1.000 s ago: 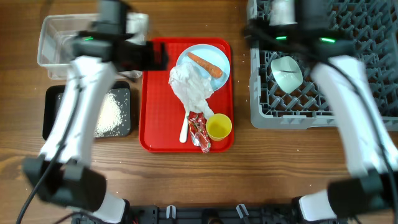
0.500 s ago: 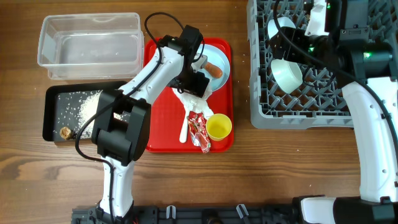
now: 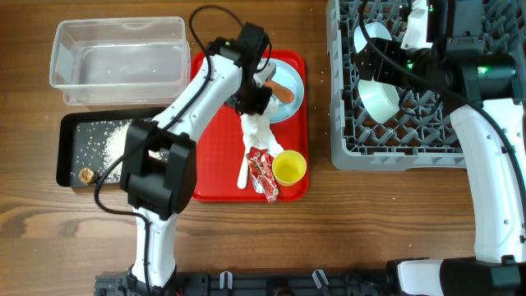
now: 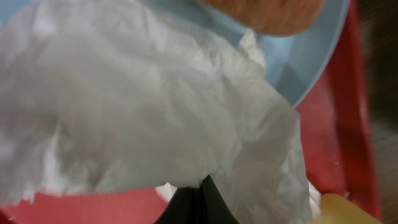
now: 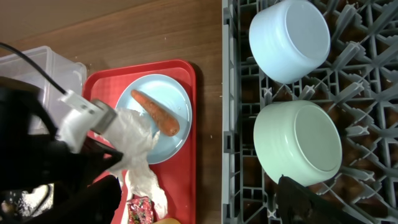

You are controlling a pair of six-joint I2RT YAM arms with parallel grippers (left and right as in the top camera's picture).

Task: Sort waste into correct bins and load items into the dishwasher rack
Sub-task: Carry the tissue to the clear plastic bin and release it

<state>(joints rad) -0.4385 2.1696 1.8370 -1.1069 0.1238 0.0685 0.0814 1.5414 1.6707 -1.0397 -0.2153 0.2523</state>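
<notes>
My left gripper [image 3: 254,104] is shut on the upper edge of the crumpled white napkin [image 3: 257,129], which trails from the pale blue plate [image 3: 292,76] onto the red tray. In the left wrist view the closed black jaws [image 4: 196,200] pinch the napkin [image 4: 143,106]. An orange carrot [image 3: 282,92] lies on the plate beside it. The red wrapper [image 3: 263,173], white spoon [image 3: 242,175] and yellow cup [image 3: 289,168] sit at the tray's front. My right gripper [image 5: 198,183] stands open above the dishwasher rack [image 3: 349,148], which holds two upturned bowls [image 5: 298,143] [image 5: 289,38].
A clear tub [image 3: 119,62] stands at the back left. In front of it the black tray [image 3: 67,156] holds rice grains [image 3: 107,140] and a brown scrap [image 3: 85,174]. The red tray [image 3: 214,164] lies between the bins and the rack.
My left arm swung from over the bins to the red tray, and its gripper closed on the napkin. The right arm stayed over the rack.
</notes>
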